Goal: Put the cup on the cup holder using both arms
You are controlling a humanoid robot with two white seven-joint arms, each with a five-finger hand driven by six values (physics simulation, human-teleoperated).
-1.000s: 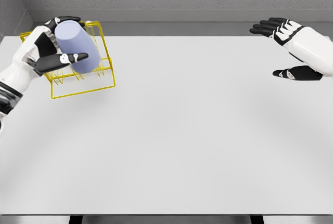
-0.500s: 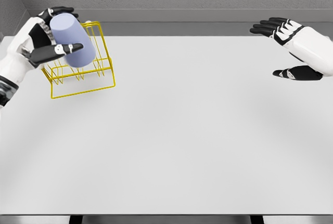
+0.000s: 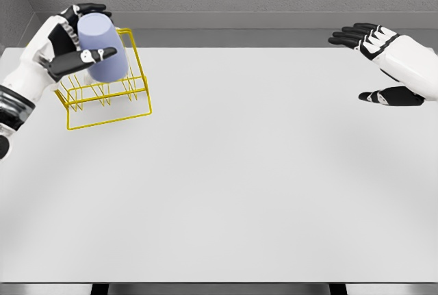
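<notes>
A pale lavender cup (image 3: 102,47) is held above the yellow wire cup holder (image 3: 116,103) at the table's far left. The cup stands nearly upright, bottom up, and its lower end hangs over the rack's pegs. My left hand (image 3: 76,35) is shut on the cup, thumb across its front and fingers behind its top. My right hand (image 3: 376,62) hovers at the far right of the table, fingers spread, holding nothing.
The white table (image 3: 246,172) stretches between the two hands. A grey wall runs along the table's back edge, just behind the rack.
The left hand has lifted the cup slightly and turned it from tilted toward upright over the rack. The right hand has not moved.
</notes>
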